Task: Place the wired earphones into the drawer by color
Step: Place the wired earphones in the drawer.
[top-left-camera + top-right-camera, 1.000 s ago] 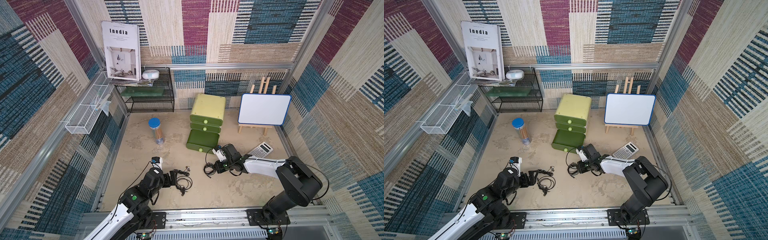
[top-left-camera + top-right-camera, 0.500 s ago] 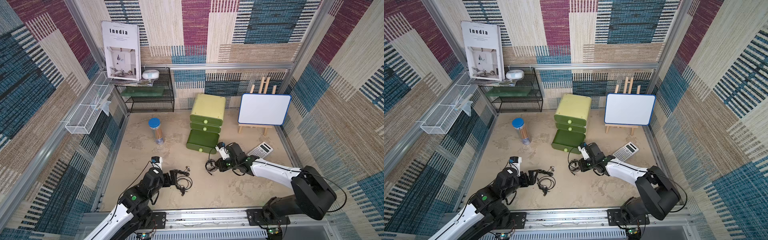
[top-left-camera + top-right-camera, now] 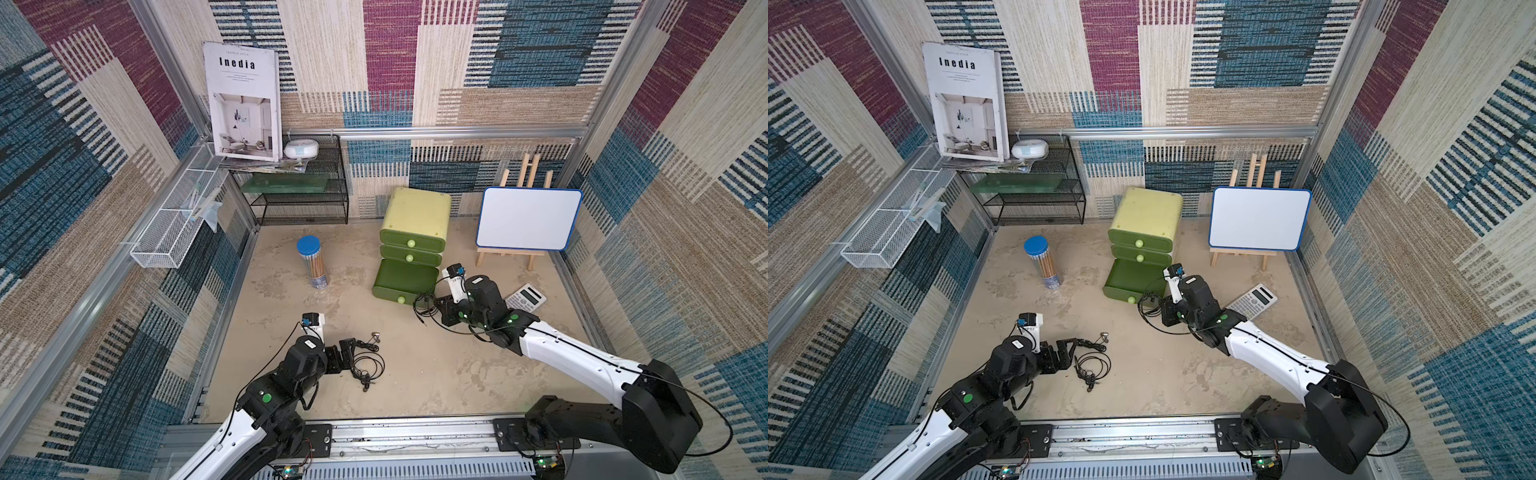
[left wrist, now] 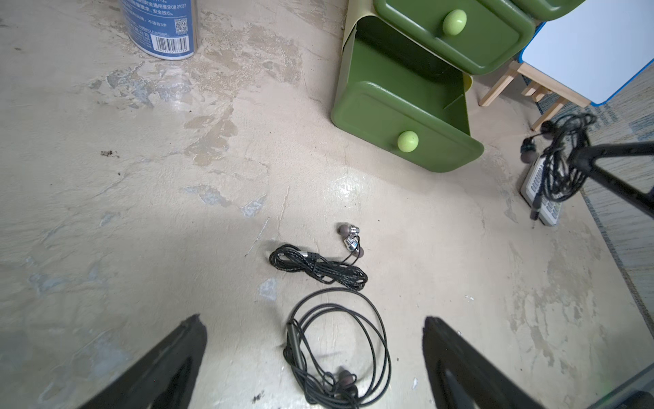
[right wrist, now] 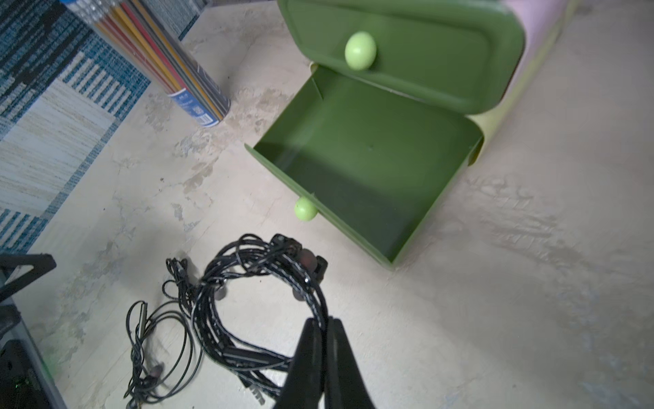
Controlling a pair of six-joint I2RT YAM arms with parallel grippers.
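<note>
Right gripper point(image 5: 323, 320), now nearer the open drawer point(image 5: 364, 159), clenched on black earphones point(image 5: 254, 357) dangling below.

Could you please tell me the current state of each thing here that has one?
Bottom drawer: pulled open, empty.
Middle drawer: shut.
Top drawer: shut.
Right gripper: shut on black earphone bundle, lifted beside the open drawer.
Left gripper: open, low over the table.
Braided black earphones: loose on the table.
Thin-cable black earphones: coiled on the table.
Pencil tube: upright, lid on.
Whiteboard: blank, upright.
</note>
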